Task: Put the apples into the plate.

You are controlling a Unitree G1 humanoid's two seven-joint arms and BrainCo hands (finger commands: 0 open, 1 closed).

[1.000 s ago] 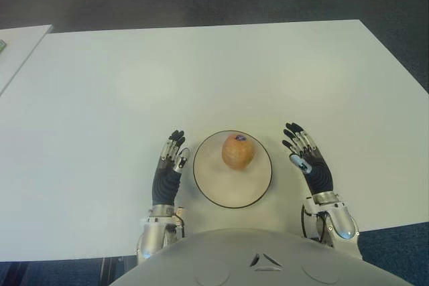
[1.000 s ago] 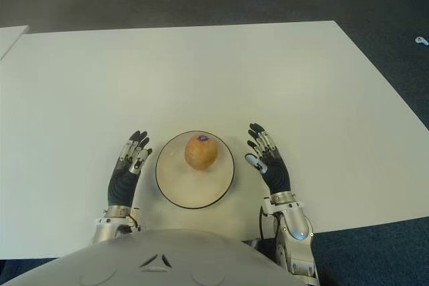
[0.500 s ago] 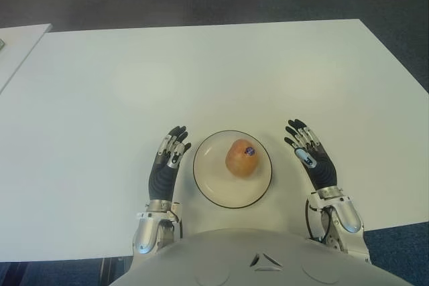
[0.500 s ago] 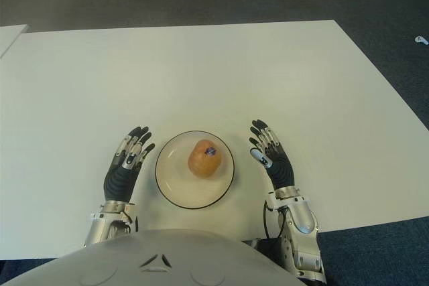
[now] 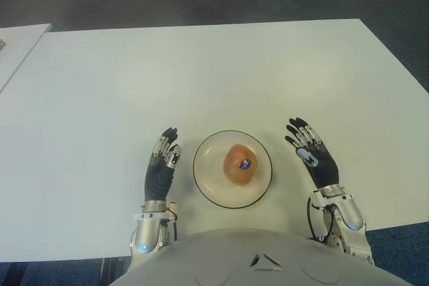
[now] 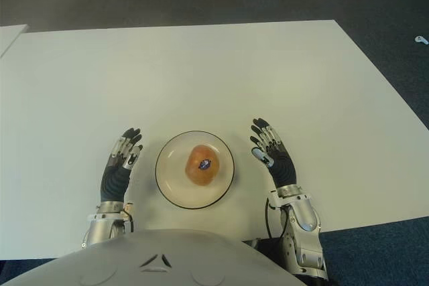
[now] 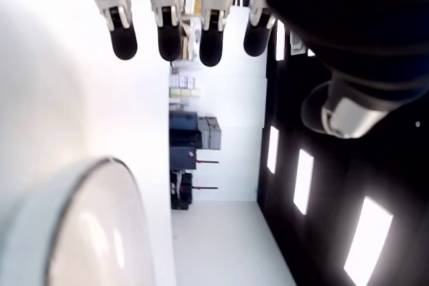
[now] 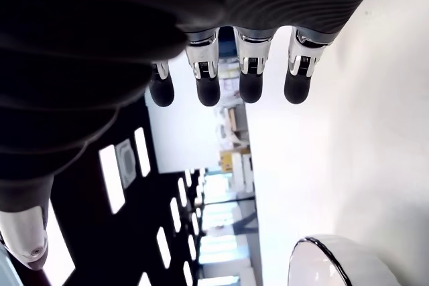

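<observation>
Apple [image 5: 238, 164] sits in the plate [image 5: 209, 185].
Left hand [image 5: 161, 167] and right hand [image 5: 314, 158] are wide, holding nothing.

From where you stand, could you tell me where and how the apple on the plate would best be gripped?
Probably around the apple's rounded sides, coming from above: it sits free near the middle of the plate, whose rim hampers a low sideways reach. The open right hand and left hand flank the plate; either could wrap it.
</observation>
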